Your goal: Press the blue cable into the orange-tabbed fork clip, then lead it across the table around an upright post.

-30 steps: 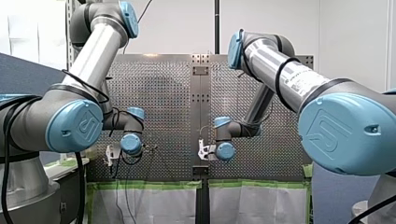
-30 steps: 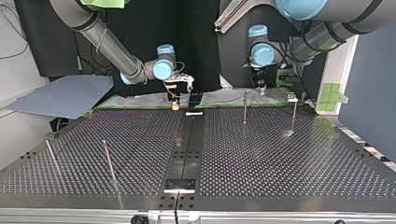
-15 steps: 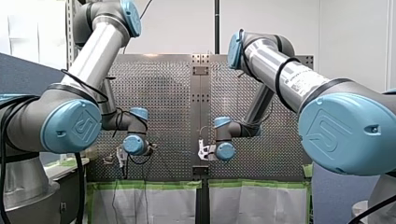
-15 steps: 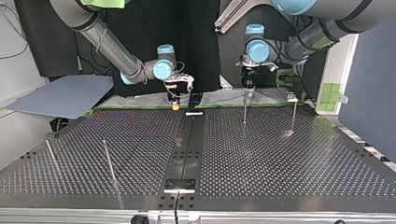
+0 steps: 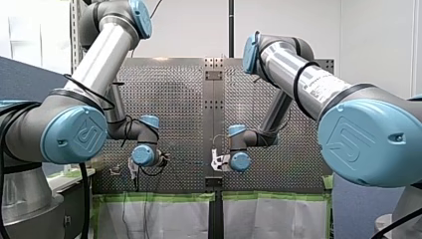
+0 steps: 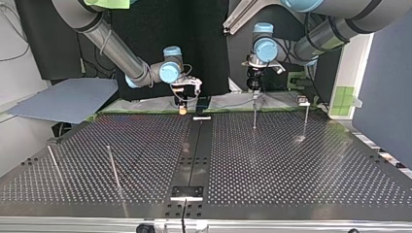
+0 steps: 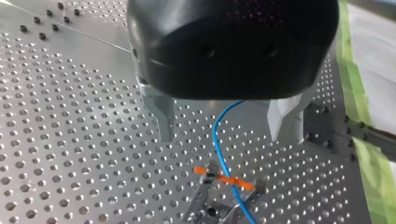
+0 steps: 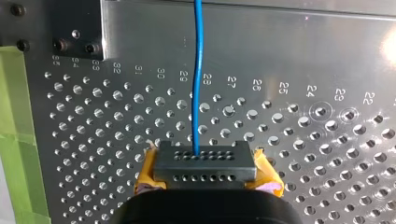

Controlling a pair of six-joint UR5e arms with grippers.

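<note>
My left gripper stands spread, the blue cable between its jaws, the orange-tabbed fork clip just ahead. My right gripper pinches the cable

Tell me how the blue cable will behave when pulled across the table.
Probably floppy: the blue cable bends in a loose curve ahead of my left gripper toward the orange-tabbed clip. It looks thin and light, so it should follow a pull easily. From my right gripper it runs straight, likely taut.
</note>
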